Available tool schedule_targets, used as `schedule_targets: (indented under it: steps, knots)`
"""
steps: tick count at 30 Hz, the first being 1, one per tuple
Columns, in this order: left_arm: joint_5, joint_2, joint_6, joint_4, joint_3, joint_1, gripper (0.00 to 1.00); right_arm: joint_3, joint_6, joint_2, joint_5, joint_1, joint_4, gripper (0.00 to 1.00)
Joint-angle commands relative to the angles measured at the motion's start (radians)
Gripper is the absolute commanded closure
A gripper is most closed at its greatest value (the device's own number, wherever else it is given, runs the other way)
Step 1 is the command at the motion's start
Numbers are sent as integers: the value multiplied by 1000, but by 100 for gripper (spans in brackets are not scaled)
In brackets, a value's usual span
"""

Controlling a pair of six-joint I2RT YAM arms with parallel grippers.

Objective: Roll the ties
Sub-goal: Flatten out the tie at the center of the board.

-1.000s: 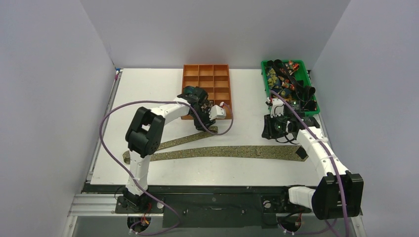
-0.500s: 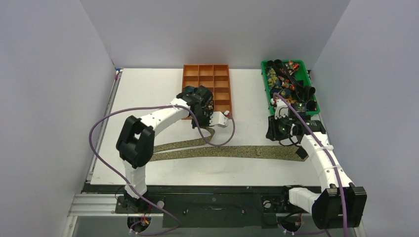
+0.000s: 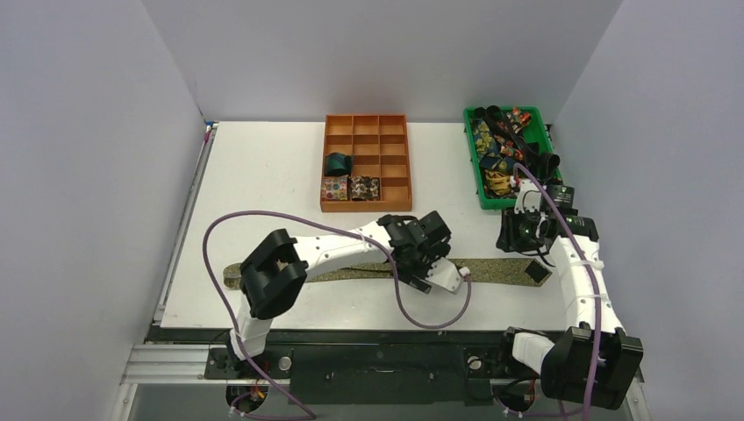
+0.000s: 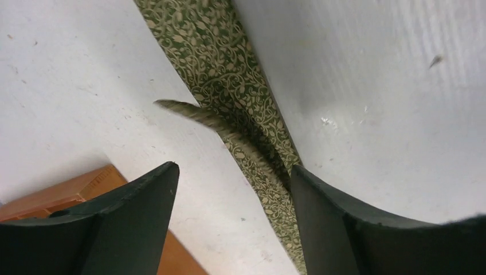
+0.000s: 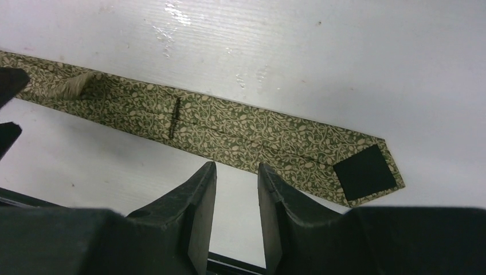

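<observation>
One olive-gold patterned tie [image 3: 491, 269] lies flat along the table's front, its wide end [image 5: 344, 166] with a black patch at the right. My left gripper [image 3: 419, 263] hangs over its middle with jaws open [image 4: 232, 169]. The tie [image 4: 229, 74] runs past the right finger [image 4: 321, 206], and its narrow tail [image 4: 195, 114] is folded across it. My right gripper [image 3: 518, 241] hovers just behind the wide end, jaws slightly open [image 5: 236, 167] with bare table between them. Three rolled ties sit in the orange tray [image 3: 392, 186]: teal [image 3: 337, 164], floral [image 3: 333, 188] and dark flecked [image 3: 364, 187].
A green bin [image 3: 474, 158] at the back right holds several loose ties. A corner of the orange tray [image 4: 86, 183] shows behind the left finger. Purple cables loop from both arms over the table's front. Grey walls close in three sides.
My left arm has swung from the orange tray forward and right to the tie's middle, and its jaws have opened. The right gripper has shifted right, toward the wide end.
</observation>
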Motion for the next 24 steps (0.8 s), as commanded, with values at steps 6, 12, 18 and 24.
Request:
schedule_targets:
  steps: [6,12,18,24]
  knots:
    - [392,-257,-411,245,-92,223,9,45,-115,24,-18,-54,-62,70]
    - [504,-148,-500,96,-47,295,40,61,-127,61,-14,-54,-87,70]
    - [474,-60,-506,129,-58,243,54,127,-213,189,88,-56,-207,74]
    - [387,23,-468,165,-41,183,55,152,-279,304,155,-75,-313,77]
